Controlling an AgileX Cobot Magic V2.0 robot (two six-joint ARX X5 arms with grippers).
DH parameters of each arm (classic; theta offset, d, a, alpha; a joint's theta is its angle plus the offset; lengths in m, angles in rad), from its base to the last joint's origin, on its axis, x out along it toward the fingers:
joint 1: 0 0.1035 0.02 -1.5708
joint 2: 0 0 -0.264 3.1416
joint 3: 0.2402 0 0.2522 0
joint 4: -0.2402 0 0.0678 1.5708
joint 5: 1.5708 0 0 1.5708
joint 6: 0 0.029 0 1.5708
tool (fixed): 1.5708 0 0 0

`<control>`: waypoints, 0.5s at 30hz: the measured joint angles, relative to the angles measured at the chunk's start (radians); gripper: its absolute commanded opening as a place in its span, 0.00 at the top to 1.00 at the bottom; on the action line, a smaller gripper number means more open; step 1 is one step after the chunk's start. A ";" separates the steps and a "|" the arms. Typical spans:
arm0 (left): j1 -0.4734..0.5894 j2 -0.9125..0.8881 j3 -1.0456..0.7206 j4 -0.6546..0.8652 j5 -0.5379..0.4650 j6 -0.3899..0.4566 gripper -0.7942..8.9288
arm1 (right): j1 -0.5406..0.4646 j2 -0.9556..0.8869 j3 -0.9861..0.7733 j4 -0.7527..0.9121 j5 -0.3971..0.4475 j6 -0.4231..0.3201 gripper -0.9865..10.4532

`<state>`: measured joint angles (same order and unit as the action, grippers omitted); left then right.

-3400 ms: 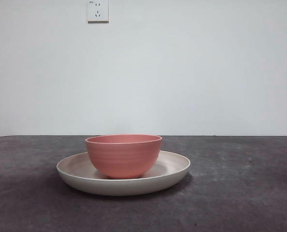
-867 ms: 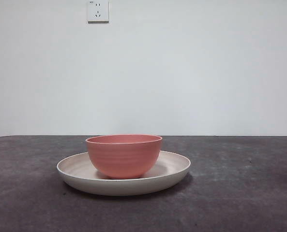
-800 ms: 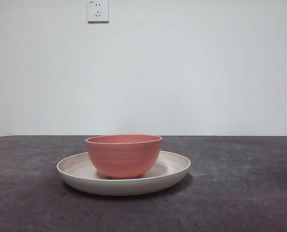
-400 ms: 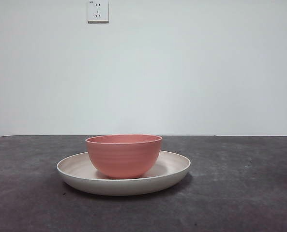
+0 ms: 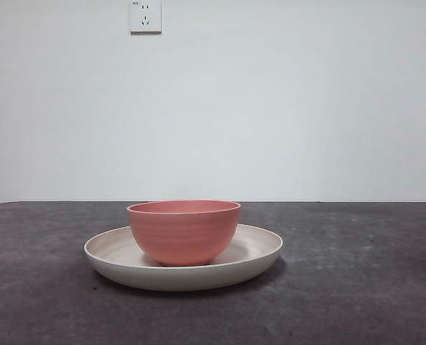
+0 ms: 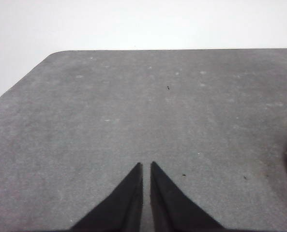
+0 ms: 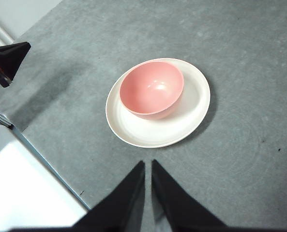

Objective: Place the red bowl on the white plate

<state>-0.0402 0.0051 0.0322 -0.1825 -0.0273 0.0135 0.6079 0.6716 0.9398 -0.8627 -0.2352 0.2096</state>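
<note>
The red bowl (image 7: 152, 90) is sitting upright in the white plate (image 7: 187, 121), well ahead of the right claw (image 7: 147, 166); both claws are staying narrow, the left claw (image 6: 146, 166) hovering over bare worktop (image 6: 133, 111).

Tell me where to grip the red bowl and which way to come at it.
Grip the red bowl by its rim, coming down from above with one jaw inside and one outside. It stands upright and open-topped on the white plate, toward one side of it, and its rounded wall looks too wide for a side pinch; the plate's upturned rim also blocks a low approach.
</note>
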 measured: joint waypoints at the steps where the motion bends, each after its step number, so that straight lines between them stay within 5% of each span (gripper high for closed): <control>1: 0.000 0.000 0.000 0.000 0.000 0.000 0.89 | -0.001 0.000 0.000 0.000 0.001 0.000 0.90; 9: 0.000 0.000 0.000 0.000 0.000 0.000 0.89 | -0.215 -0.135 -0.077 0.060 -0.024 -0.144 0.90; 15: 0.000 0.000 0.000 0.000 0.000 0.000 0.89 | -0.450 -0.326 -0.352 0.360 -0.025 -0.282 0.90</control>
<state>-0.0402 0.0051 0.0322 -0.1825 -0.0273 0.0135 0.1577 0.3454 0.5880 -0.5026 -0.2604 -0.0719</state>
